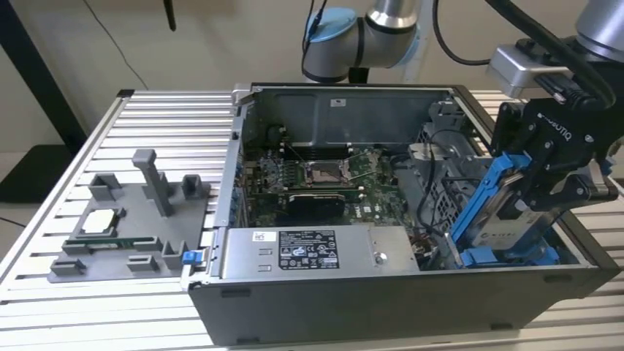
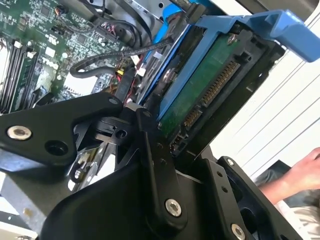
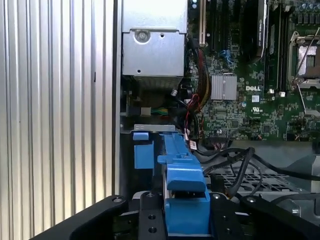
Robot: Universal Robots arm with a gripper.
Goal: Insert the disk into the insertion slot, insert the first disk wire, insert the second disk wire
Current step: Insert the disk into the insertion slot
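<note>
Disk (image 1: pixel 505 223) and blue frame (image 1: pixel 484 197) are sitting clamped in my gripper (image 1: pixel 541 201), whose fingers are pressing in on both sides of them. I am holding the disk tilted over the corner of the open computer case (image 1: pixel 390 307) at the exterior view's right, its lower end dipping inside the case wall. In the second wrist view the disk's green circuit board (image 2: pixel 210 85) is facing the camera, with the blue frame (image 2: pixel 240 25) wrapping its edge. In the first wrist view the frame (image 3: pixel 182 185) is jutting out between my fingers, and black cables (image 3: pixel 235 160) are lying beside it. Farther along the same side of the case, the silver power box (image 1: pixel 312 252) is resting against the wall, with the motherboard (image 1: pixel 332 179) behind it. The case is standing on a slatted metal table (image 1: pixel 146 117); a grey tray (image 1: pixel 117 241) is lying near the table's edge at the exterior view's left. A person's hand (image 2: pixel 302 172) is resting outside the case.
</note>
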